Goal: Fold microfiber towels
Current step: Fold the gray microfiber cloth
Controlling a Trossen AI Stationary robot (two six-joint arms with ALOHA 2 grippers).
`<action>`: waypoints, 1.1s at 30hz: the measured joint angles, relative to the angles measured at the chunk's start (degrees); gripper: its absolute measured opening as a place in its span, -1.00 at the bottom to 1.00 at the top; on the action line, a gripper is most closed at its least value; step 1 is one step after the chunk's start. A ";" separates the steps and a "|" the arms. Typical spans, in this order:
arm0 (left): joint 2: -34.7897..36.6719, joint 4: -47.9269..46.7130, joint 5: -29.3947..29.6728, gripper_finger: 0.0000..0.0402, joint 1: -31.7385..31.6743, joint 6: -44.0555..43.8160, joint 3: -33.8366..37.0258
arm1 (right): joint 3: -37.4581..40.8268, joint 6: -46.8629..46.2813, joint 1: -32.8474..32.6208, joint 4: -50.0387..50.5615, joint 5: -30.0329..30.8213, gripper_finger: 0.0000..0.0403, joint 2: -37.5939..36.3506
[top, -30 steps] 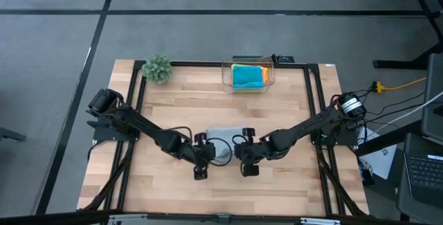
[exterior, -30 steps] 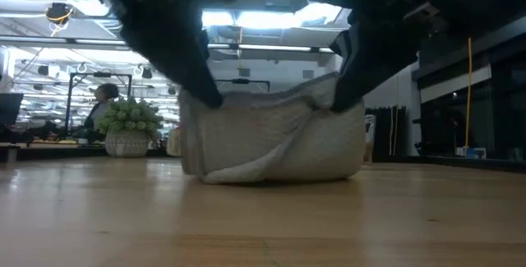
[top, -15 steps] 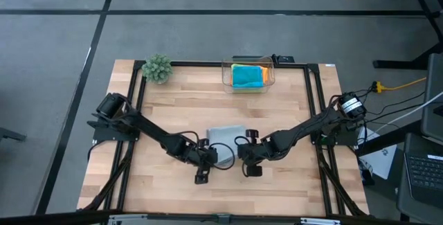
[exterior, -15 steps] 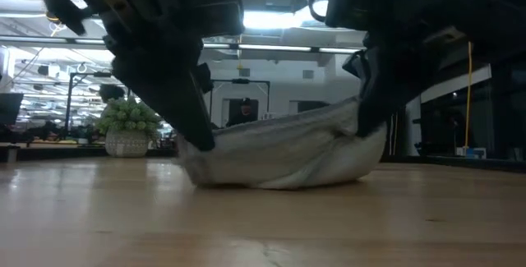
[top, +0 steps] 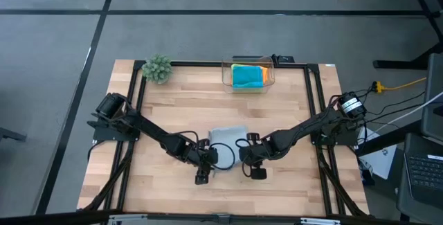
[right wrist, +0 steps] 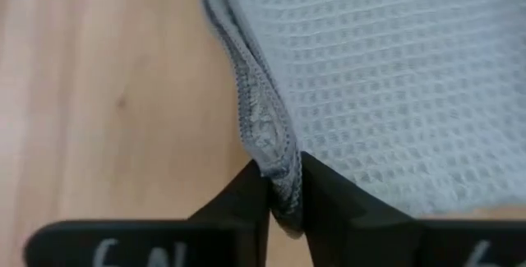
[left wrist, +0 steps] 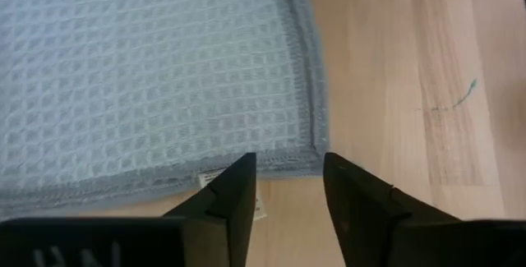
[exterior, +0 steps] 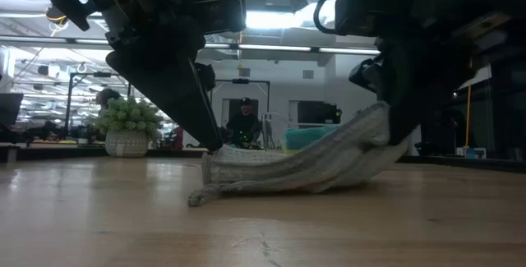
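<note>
Grey towel (top: 226, 140) lies mid-table, its near corners hidden under both arms from above. Left gripper (left wrist: 286, 186) stands apart over one corner; right gripper (right wrist: 283, 186) pinches the other. Far off, a clear box (top: 248, 75) holds what seem folded towels, beside a plant (top: 157, 68).
</note>
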State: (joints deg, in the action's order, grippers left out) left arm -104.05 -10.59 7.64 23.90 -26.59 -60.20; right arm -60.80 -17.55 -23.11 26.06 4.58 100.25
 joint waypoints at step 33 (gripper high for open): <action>3.16 -3.07 2.45 -0.25 -8.11 2.95 0.09 | -6.65 -0.13 1.47 33.16 -1.99 -0.32 -0.09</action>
State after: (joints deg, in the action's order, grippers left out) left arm -100.89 -13.66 10.10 15.79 -23.64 -60.11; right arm -67.44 -17.68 -21.64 59.22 2.59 100.16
